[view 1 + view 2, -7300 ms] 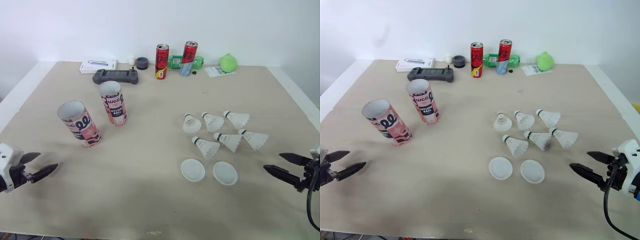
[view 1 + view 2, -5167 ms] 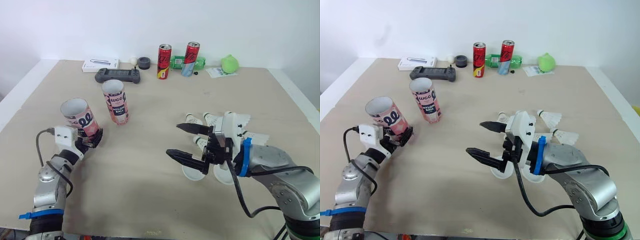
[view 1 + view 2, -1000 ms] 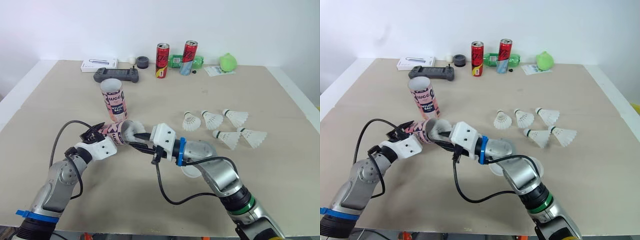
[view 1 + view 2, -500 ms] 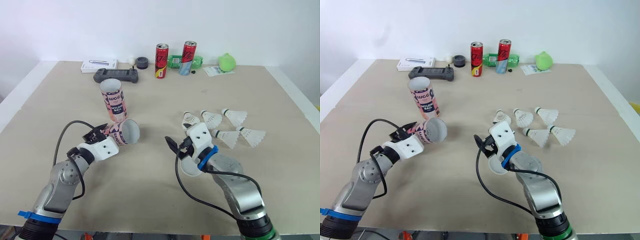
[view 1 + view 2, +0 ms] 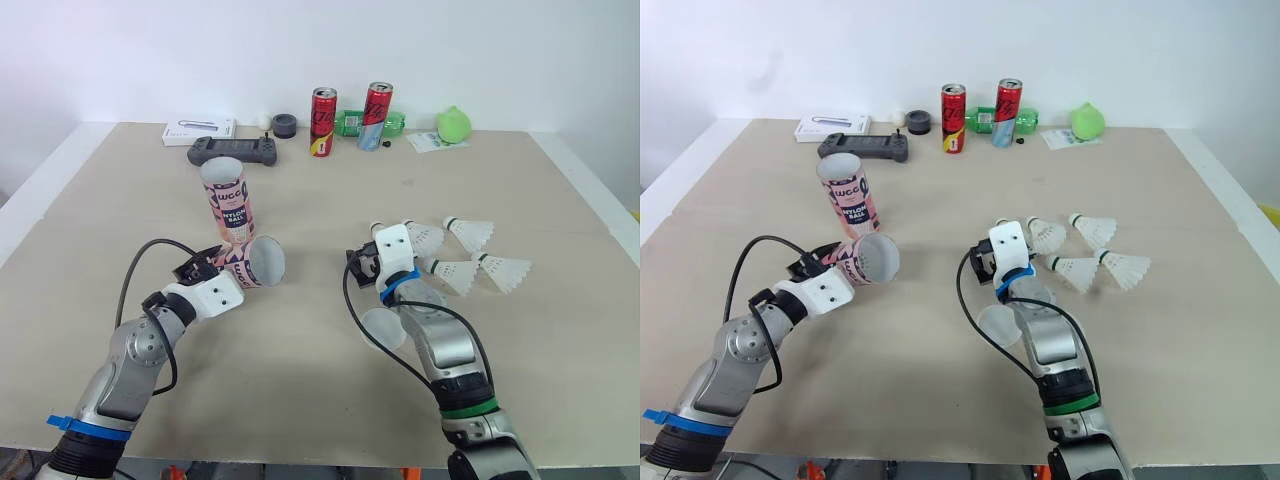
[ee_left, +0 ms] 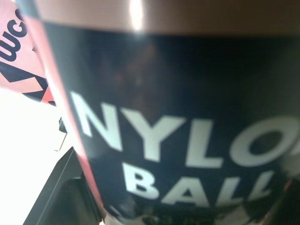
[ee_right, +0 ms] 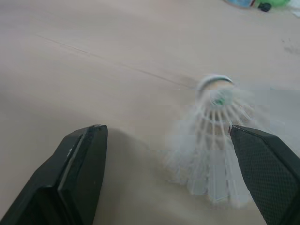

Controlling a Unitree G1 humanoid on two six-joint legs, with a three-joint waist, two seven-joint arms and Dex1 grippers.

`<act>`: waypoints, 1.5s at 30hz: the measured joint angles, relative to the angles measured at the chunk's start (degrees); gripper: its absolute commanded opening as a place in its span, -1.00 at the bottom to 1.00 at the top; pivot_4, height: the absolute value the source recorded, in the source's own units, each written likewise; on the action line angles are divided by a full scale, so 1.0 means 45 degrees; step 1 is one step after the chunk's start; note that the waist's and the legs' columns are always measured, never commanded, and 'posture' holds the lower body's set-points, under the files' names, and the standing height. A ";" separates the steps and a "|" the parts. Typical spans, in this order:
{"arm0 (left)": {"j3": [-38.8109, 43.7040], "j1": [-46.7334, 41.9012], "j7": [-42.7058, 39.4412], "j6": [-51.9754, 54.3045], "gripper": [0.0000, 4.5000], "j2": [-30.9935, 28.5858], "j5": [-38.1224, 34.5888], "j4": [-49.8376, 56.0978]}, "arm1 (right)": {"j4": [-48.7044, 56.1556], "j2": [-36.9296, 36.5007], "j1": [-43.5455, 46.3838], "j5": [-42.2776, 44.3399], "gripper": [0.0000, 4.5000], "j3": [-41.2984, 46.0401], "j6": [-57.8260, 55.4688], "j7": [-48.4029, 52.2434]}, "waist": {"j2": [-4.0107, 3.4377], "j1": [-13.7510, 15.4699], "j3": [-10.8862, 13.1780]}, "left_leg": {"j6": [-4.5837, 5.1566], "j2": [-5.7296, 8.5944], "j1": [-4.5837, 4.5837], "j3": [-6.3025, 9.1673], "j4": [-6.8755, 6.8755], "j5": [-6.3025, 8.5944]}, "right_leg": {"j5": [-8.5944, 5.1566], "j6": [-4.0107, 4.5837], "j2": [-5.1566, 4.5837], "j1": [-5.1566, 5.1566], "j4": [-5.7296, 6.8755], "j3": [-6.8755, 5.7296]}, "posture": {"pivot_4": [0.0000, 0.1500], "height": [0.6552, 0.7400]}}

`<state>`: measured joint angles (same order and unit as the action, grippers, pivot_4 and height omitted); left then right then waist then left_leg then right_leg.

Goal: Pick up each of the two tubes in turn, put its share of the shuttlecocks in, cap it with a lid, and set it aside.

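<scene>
My left gripper (image 5: pixel 213 270) is shut on a pink and black tube (image 5: pixel 250 264), held tilted above the table with its open mouth toward the right; its "NYLON BALL" label (image 6: pixel 178 140) is right up against the left wrist camera. The second tube (image 5: pixel 228 205) stands upright just behind. My right gripper (image 7: pixel 165 129) is open, low over the table, facing the nearest shuttlecock (image 7: pixel 213 140) between its fingers' lines without touching it. Several more shuttlecocks (image 5: pixel 455 272) lie to its right. One white lid (image 5: pixel 385 328) lies beside my right forearm; the other is partly hidden behind it.
Along the far edge stand two red cans (image 5: pixel 323 122), a green bottle (image 5: pixel 350 123), a green ball (image 5: pixel 453 124), a black game controller (image 5: pixel 235 151) and a white box (image 5: pixel 200 130). Bare tabletop (image 5: pixel 300 380) stretches in front between my arms.
My right gripper has drawn back from the held tube's mouth and swung right to the shuttlecock group. The left gripper has lifted the tube slightly and shifted it right.
</scene>
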<state>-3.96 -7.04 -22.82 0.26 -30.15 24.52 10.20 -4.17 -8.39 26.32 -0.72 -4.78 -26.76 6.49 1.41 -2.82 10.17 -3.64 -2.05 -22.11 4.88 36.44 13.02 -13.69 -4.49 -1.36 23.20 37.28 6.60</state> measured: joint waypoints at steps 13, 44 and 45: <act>-0.0017 0.0076 -0.0032 0.0278 0.42 0.0049 -0.0003 0.0296 | -0.1422 0.0438 0.0702 0.0111 -0.96 0.0601 0.0758 -0.0337 | -0.0007 0.0002 0.0004 | 0.0002 0.0001 -0.0016 0.0001 -0.0011 0.0000 | -0.0007 0.0002 -0.0001 0.0011 -0.0003 0.0001 | 1.00 1.00; -0.0406 -0.0499 -0.0528 0.1114 0.42 0.0117 -0.0236 0.0457 | 0.7696 -0.2951 -0.1311 0.3624 0.98 -0.2151 -0.0367 0.7424 | -0.0017 0.0100 0.0011 | -0.0029 0.0039 -0.0070 0.0040 -0.0018 -0.0017 | -0.0021 -0.0022 -0.0027 0.0019 -0.0030 -0.0005 | 1.00 1.00; -0.0409 -0.0492 -0.0547 0.1031 0.42 0.0114 -0.0269 0.0441 | 0.8211 -0.2991 -0.1888 0.3955 0.98 -0.1610 -0.0751 0.7173 | -0.0016 0.0106 0.0011 | -0.0034 0.0044 -0.0073 0.0040 -0.0018 -0.0014 | -0.0026 -0.0020 -0.0036 0.0019 -0.0031 -0.0005 | 1.00 1.00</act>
<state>-5.80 -9.25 -25.28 4.90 -29.64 23.31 12.19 32.77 -21.85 17.83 17.07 -12.02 -30.14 38.77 1.34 -2.34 10.22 -3.79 -1.85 -22.44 5.06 36.36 12.96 -13.81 -4.58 -1.52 23.29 37.14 6.57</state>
